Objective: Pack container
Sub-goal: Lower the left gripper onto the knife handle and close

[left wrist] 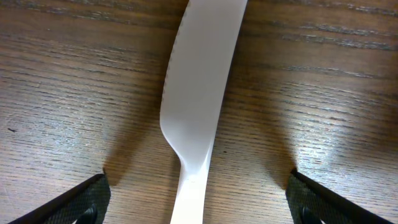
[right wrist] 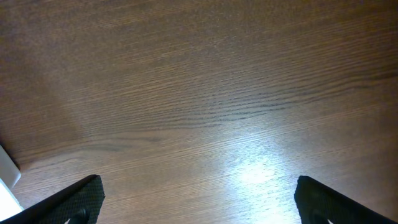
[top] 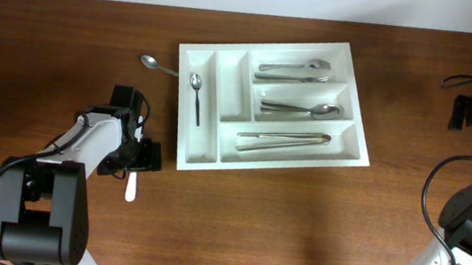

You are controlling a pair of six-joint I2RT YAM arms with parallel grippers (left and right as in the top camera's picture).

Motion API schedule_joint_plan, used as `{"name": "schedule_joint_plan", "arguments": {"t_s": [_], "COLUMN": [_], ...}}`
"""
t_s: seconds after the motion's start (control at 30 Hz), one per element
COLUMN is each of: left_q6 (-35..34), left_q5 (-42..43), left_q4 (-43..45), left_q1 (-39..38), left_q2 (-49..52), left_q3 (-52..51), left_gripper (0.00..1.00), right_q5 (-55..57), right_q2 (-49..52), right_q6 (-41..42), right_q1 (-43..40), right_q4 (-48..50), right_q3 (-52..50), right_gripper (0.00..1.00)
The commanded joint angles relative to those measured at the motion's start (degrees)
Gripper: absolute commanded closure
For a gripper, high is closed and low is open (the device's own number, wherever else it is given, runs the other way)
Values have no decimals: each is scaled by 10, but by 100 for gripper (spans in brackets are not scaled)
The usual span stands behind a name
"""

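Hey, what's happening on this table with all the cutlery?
A two-armed robot is packing cutlery into a white tray. Several metal pieces already lie in its compartments. The left gripper is low over a white plastic knife that lies on the table, fingers open on either side, not gripping it yet. A metal spoon lies loose beside the tray. The right gripper is open over bare wood.
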Motion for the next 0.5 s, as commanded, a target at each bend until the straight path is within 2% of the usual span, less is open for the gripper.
{"name": "schedule_joint_plan", "arguments": {"t_s": [0.0, 0.03, 0.07, 0.13, 0.23, 0.33, 0.4, 0.47], "left_q6": [9, 9, 9, 9, 9, 9, 9, 9], "left_q5": [-8, -8, -8, -8, -8, -8, -8, -8], "left_q4": [7, 7, 8, 9, 9, 10, 11, 11], "left_q1": [2, 2, 2, 2, 2, 2, 2, 2], "left_q2": [23, 23, 23, 23, 23, 23, 23, 23], "left_q3": [-5, -5, -5, -5, -5, -5, -5, -5], "left_gripper": [10, 11, 19, 28, 47, 58, 58, 77], "right_q5": [-3, -3, -3, -3, -3, -3, -3, -3], "right_q2": [3, 3, 3, 3, 3, 3, 3, 3], "right_q6": [6, 6, 6, 6, 6, 6, 6, 6], "right_q1": [-3, -3, -3, -3, -3, -3, -3, -3], "right_q4": [0, 0, 0, 0, 0, 0, 0, 0], "right_q3": [-3, -3, -3, -3, -3, -3, -3, -3], "right_gripper": [1, 1, 1, 1, 1, 1, 1, 1]}}
